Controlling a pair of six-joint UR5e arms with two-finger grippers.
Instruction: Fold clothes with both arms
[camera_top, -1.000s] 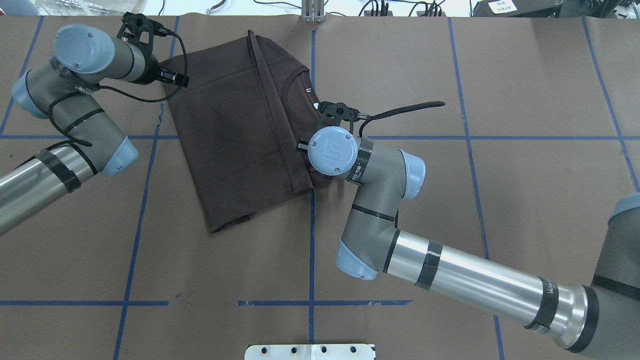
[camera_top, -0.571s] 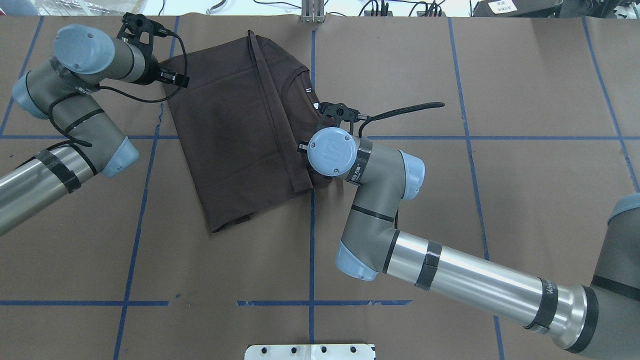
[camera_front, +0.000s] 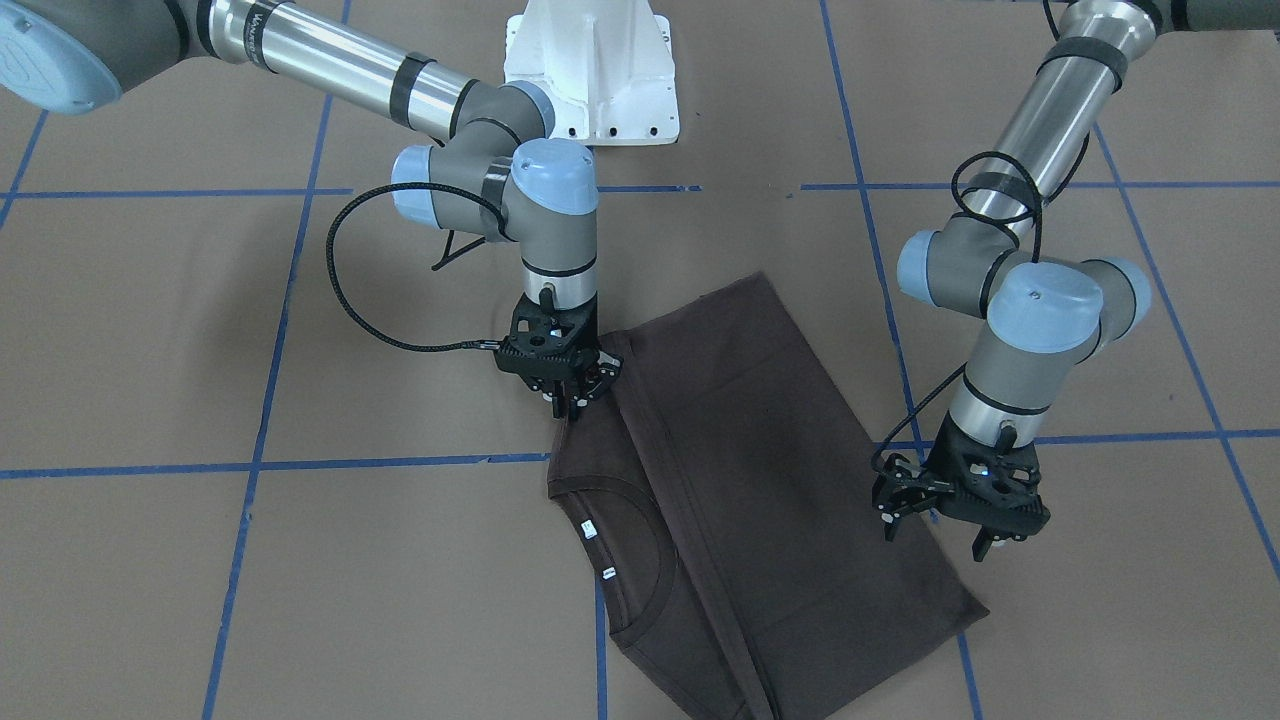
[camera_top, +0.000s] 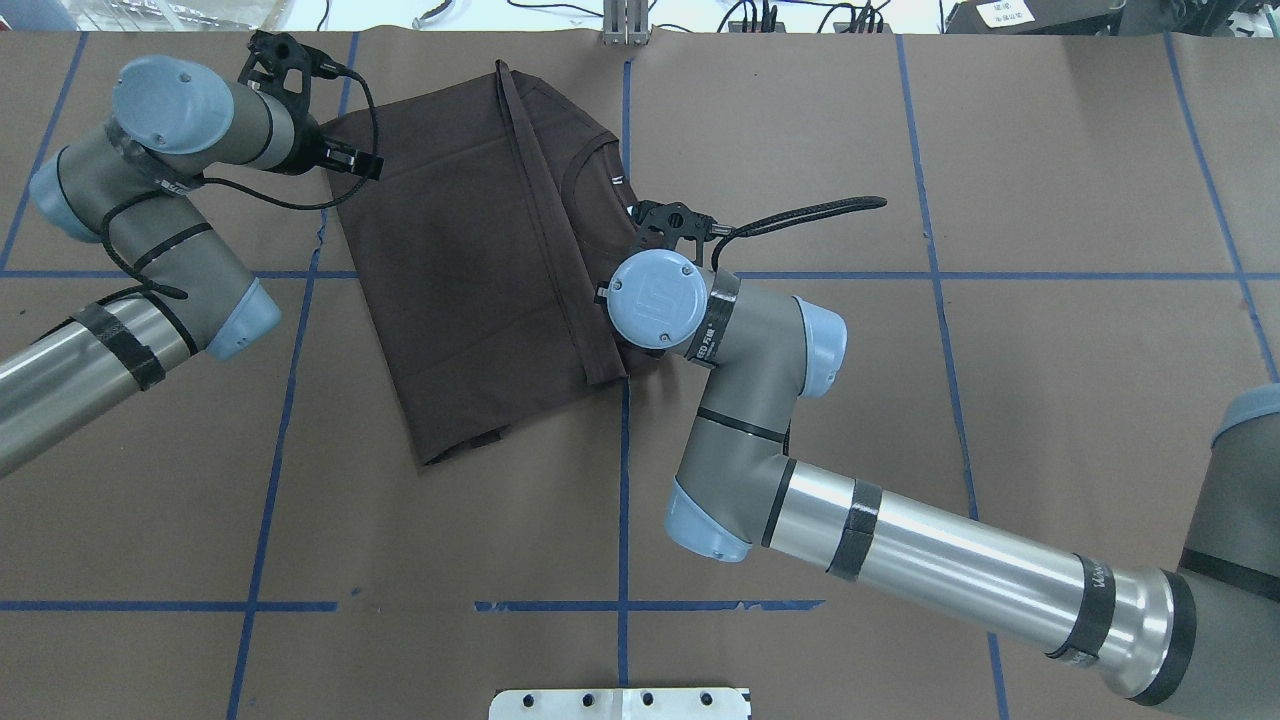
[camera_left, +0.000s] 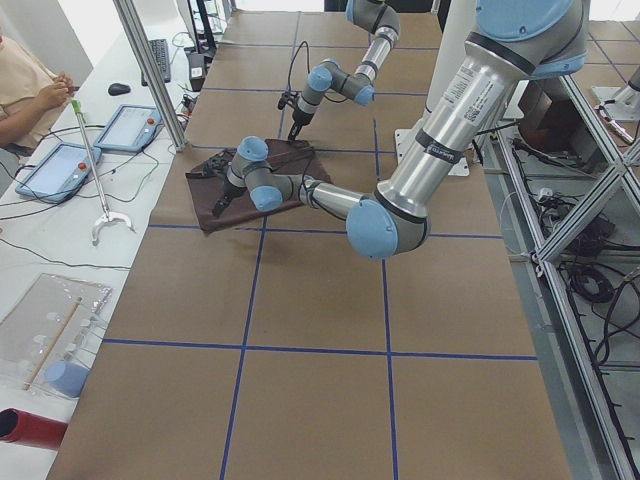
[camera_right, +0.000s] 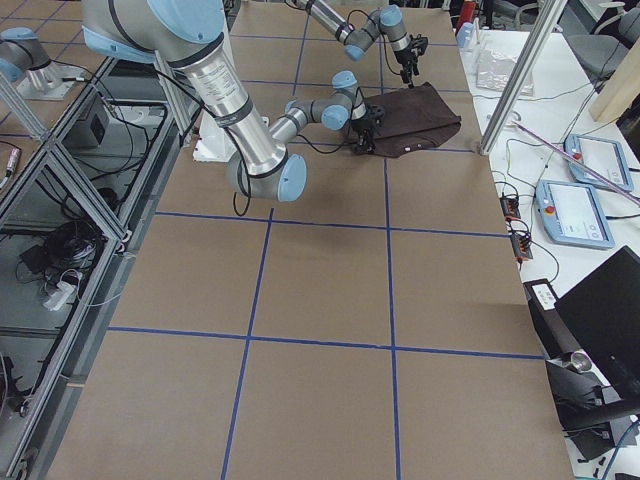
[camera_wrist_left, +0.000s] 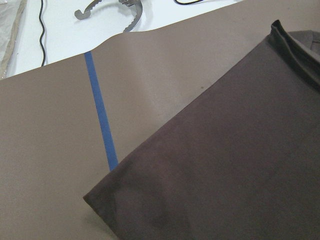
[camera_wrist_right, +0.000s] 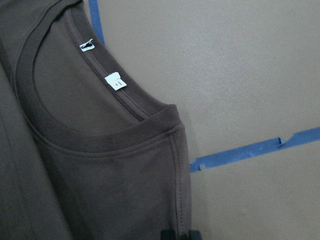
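Front-facing: we see right pincer (camera_front: 568, 398) closing on T-shirt (camera_front: 770, 480) shoulder edge, collar (camera_front: 596, 552) just past its tips. Left pincer (camera_front: 935, 532) released, jaws wide, hovering over opposite corner. Shirt lies flat between both.
Overhead: right pincer tips hidden, left tips at cloth corner.
Left wrist: corner directly below, no grip.
Right wrist: tips closing on shoulder seam.
We judge left should descend, pinch all layers at corner, then both lift together, edge taut.

Your table (camera_top: 1000, 400) is covered in brown paper crossed by blue tape lines (camera_top: 622, 520). On the white bench (camera_left: 60, 250) beside it you have 2 tablets (camera_left: 128, 128), a keyboard (camera_left: 160, 60), a mouse (camera_left: 118, 89) and a grabber tool (camera_left: 101, 200); a person (camera_left: 25, 90) sits at it. A red tube (camera_left: 30, 428) lies at its near end.
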